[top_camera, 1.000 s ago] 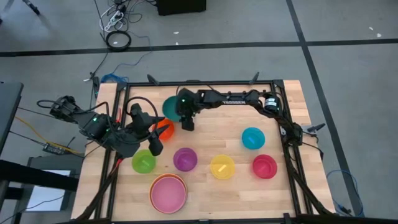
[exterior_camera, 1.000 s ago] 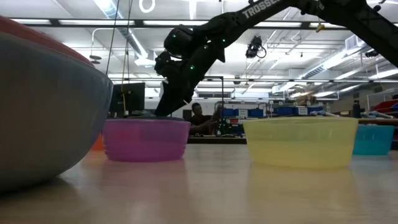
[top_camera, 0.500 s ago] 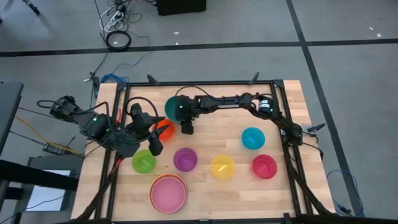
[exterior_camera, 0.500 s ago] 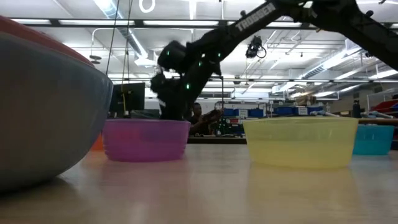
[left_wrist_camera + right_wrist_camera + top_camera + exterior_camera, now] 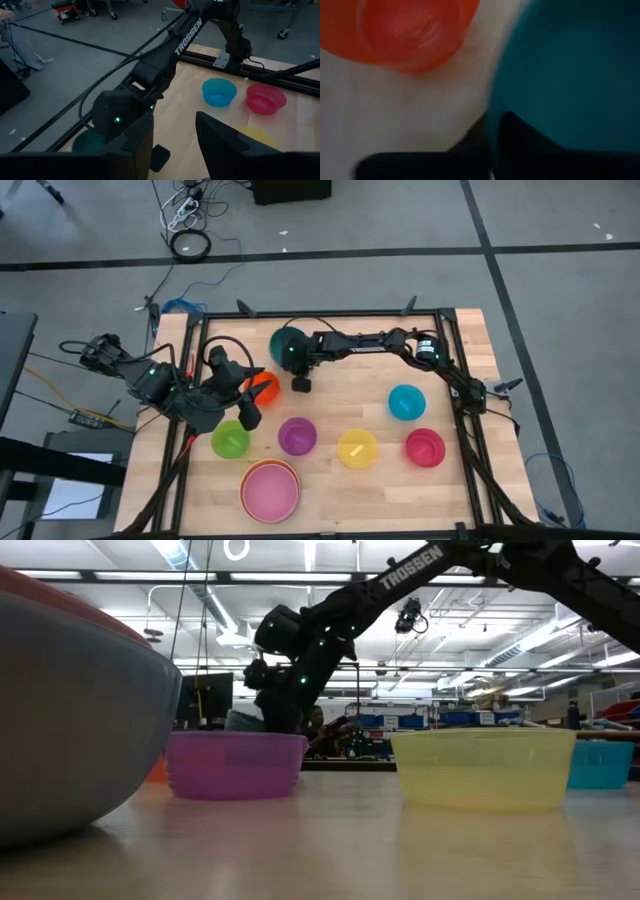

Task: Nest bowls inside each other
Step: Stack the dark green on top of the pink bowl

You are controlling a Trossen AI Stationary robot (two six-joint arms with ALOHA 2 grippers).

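The teal bowl (image 5: 283, 343) stands at the table's far middle. My right gripper (image 5: 297, 366) is shut on its rim on the side toward the red-orange bowl (image 5: 265, 387). Both bowls fill the right wrist view, teal bowl (image 5: 570, 75) and red-orange bowl (image 5: 410, 30). My left gripper (image 5: 175, 145) hangs open and empty above the table's left part, near the red-orange bowl. Along the near side stand the green (image 5: 231, 439), purple (image 5: 297, 436), yellow (image 5: 357, 448) and magenta-red (image 5: 425, 447) bowls. The cyan bowl (image 5: 407, 402) stands to the right. My right gripper holds the teal bowl by its rim (image 5: 492, 122), one finger inside the bowl (image 5: 520, 137) and one outside (image 5: 470, 142). The fingers slant down from the table's right. Whether the bowl's bottom still rests on the table, I cannot tell.
A stack with the pink bowl (image 5: 271, 489) on top sits at the near edge. It looms large at the left of the low view (image 5: 70, 710). A black frame (image 5: 330, 315) runs round the table. Bare wood lies between the teal and cyan bowls.
My right gripper has gone down onto the teal bowl's rim and shut on it. In the low view a part of the teal bowl now shows above the purple bowl, where it did not before.
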